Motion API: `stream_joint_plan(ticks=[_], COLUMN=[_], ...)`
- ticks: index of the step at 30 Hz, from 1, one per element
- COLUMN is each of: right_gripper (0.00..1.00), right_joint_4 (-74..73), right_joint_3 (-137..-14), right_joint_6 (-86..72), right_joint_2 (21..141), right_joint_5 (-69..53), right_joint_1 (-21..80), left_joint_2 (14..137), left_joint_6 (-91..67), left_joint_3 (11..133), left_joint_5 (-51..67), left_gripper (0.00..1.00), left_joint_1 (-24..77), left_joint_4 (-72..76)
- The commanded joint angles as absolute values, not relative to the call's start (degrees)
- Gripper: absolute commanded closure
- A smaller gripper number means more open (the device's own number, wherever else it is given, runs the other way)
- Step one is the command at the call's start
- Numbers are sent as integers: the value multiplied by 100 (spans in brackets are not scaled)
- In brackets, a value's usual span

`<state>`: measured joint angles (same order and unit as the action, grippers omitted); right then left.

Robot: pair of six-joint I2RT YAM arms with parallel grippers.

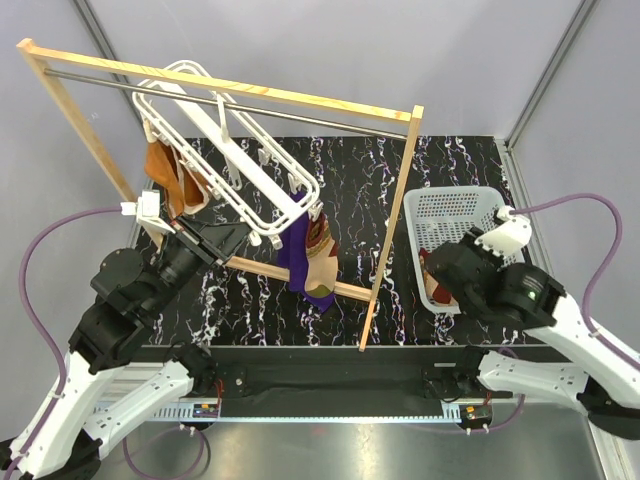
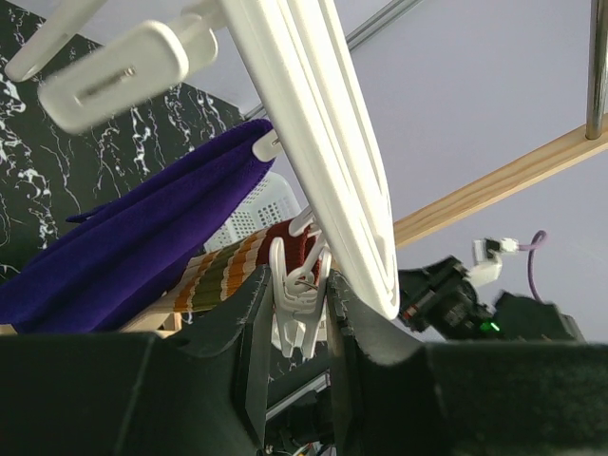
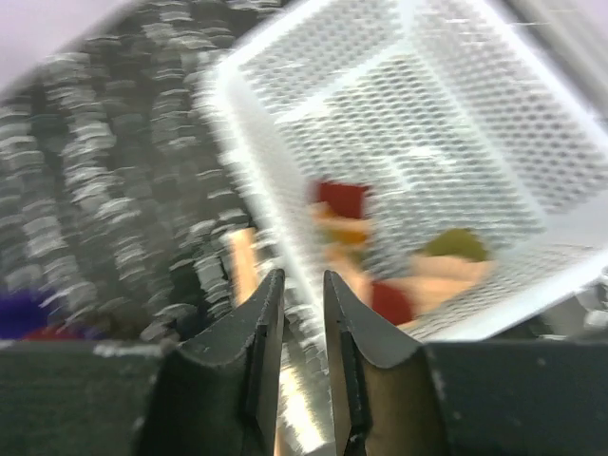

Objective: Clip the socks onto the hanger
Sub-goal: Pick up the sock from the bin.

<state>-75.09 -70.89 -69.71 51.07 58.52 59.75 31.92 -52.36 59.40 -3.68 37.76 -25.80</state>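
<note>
The white hanger (image 1: 235, 150) hangs tilted from the rack's metal rod. One striped sock (image 1: 320, 245) dangles from a peg at the hanger's lower corner, beside a purple cloth (image 1: 297, 262). In the left wrist view my left gripper (image 2: 299, 285) is shut on a white clip peg (image 2: 302, 294) under the hanger rail (image 2: 332, 142), with the striped sock (image 2: 228, 271) just behind it. A second striped sock (image 3: 356, 223) lies in the white basket (image 3: 456, 114). My right gripper (image 3: 297, 275) hovers near the basket's rim, narrowly open and holding nothing; that view is blurred.
The wooden rack (image 1: 390, 225) with its metal rod spans the black marbled table (image 1: 450, 165); its right post stands between the hanger and the basket (image 1: 455, 205). An orange cloth (image 1: 165, 170) hangs from the hanger's left end.
</note>
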Motion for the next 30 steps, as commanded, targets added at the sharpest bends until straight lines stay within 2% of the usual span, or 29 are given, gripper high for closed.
stream_joint_plan(ticks=[1,4,8,11,12,14,17,25,30], right_gripper=[70,67,55,36,26,21,20,26,40], right_joint_4=[-7015,-6277,-5714,-5415,-5266,-5116,-4888,-4412,-4307], right_joint_3=[-6628,-6233,-5898,-5530,-5302,-5107,-4843,-4263,-4035], right_joint_6=[-5855,-5213,-4668,-4404,-4334,-4263,-4315,-4570,-4693], right_joint_2=[5379,5344,5326,5388,5440,5528,5616,5651,5625], right_joint_5=[5372,4791,3766,2904,2726,2366,2005,1433,1564], right_joint_1=[4872,4071,3219,2480,2331,1961,1846,1846,1846], left_joint_2=[3146,3085,2962,2944,2944,2944,2971,2909,2892], left_joint_6=[-5194,-5159,-5098,-5098,-5106,-5124,-5115,-5089,-5071], left_joint_3=[5906,5985,6003,6003,6003,5985,5985,6020,6003], left_joint_5=[-334,-334,-422,-431,-405,-378,-308,-316,-316], left_gripper=[100,100,100,100,100,100,100,100,100], left_joint_1=[3779,3788,3788,3788,3788,3788,3788,3779,3779], left_joint_4=[-2557,-2715,-2821,-2804,-2795,-2742,-2716,-2725,-2742])
